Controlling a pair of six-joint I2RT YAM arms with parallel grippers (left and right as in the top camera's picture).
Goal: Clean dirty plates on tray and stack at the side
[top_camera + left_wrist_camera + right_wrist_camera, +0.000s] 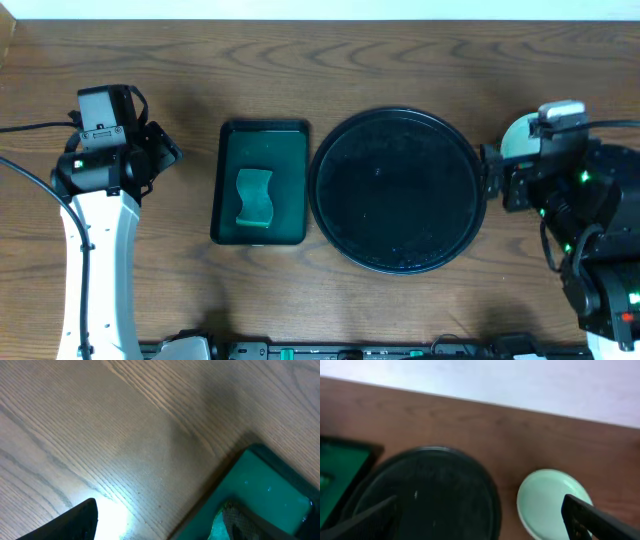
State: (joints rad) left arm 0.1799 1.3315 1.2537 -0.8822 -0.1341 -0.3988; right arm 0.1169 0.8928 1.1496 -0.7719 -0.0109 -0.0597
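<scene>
The round black tray (397,190) lies in the middle of the table with nothing on it; the right wrist view shows it too (430,495). A pale mint plate (518,135) rests on the table just right of the tray, half hidden under my right arm. Its top face (547,500) looks clean, and I cannot tell whether other plates lie beneath it. My right gripper (480,525) hangs open over the gap between tray and plate, holding nothing. My left gripper (165,152) is open over bare wood at the far left, with both fingers (70,522) in view.
A dark green rectangular tray (260,180) sits left of the black tray with a green sponge (254,195) in it. Its corner (265,485) and the sponge (240,522) show in the left wrist view. The table's back edge meets a white wall.
</scene>
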